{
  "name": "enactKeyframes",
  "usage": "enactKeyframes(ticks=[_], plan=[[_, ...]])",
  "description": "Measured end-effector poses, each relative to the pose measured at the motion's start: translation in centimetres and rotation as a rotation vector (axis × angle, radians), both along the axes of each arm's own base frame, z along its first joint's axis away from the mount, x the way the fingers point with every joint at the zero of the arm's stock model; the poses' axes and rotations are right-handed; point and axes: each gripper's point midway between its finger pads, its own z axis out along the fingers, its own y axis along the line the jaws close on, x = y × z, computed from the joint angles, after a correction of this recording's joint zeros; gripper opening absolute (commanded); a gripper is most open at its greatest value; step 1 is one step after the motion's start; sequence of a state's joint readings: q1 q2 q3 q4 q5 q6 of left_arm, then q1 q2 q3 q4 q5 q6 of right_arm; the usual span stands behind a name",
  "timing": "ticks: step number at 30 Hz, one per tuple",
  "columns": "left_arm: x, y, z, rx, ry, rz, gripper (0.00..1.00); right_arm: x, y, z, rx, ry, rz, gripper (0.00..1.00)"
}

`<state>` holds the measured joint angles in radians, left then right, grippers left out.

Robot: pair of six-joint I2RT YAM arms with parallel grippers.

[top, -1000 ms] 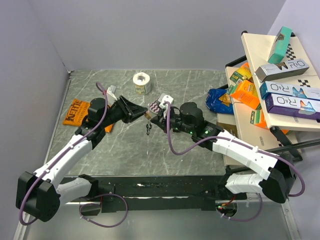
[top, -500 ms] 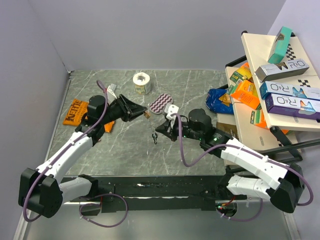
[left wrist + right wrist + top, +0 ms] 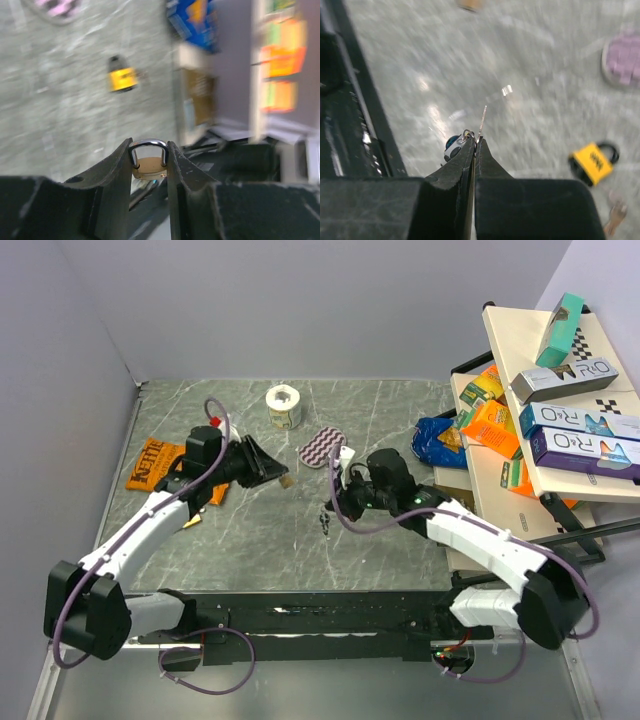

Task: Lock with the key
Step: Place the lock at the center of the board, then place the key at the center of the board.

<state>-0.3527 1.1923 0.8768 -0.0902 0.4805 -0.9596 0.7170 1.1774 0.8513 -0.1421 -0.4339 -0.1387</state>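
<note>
My left claw (image 3: 149, 146) pinches the brass padlock (image 3: 149, 167) by its sides. The silver shackle sits up between the 2 fingertips, and the padlock is held above the grey table (image 3: 250, 540). In the top view it is left of centre, with the padlock end aimed toward the middle. My right claw (image 3: 474, 144) is pressed together on the key (image 3: 482, 120). The blade sticks out past the tips and a ring with a blue bit (image 3: 454, 144) dangles beside them. Key and brass padlock are near but apart, not touching. 1 yellow padlock (image 3: 592, 161) lies flat on the table, with a blurred 2nd key (image 3: 615, 215) near it. Striped pad (image 3: 322, 447) and tape roll (image 3: 285, 405) lie farther back.
</note>
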Motion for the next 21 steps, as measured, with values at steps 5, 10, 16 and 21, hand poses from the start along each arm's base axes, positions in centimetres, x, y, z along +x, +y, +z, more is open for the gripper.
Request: enactKeyframes(ticks=[5,10,16,21], plan=[[-0.7,0.8,-4.9,0.156,0.065,-0.059,0.01,1.7,-1.5,-5.0,-0.09,0.158,-0.073,0.0],[-2.6,0.3,-9.3,0.265,0.14,-0.152,0.01,3.0,-2.1,-8.0,-0.119,0.28,-0.11,0.0],[-3.5,-1.1,-13.3,0.375,0.232,-0.255,0.01,4.3,-1.5,-9.4,-0.124,0.334,-0.115,0.0],[-1.4,-1.6,-16.1,0.451,0.308,-0.276,0.01,5.6,-0.9,-10.1,-0.125,0.35,-0.117,0.0]])
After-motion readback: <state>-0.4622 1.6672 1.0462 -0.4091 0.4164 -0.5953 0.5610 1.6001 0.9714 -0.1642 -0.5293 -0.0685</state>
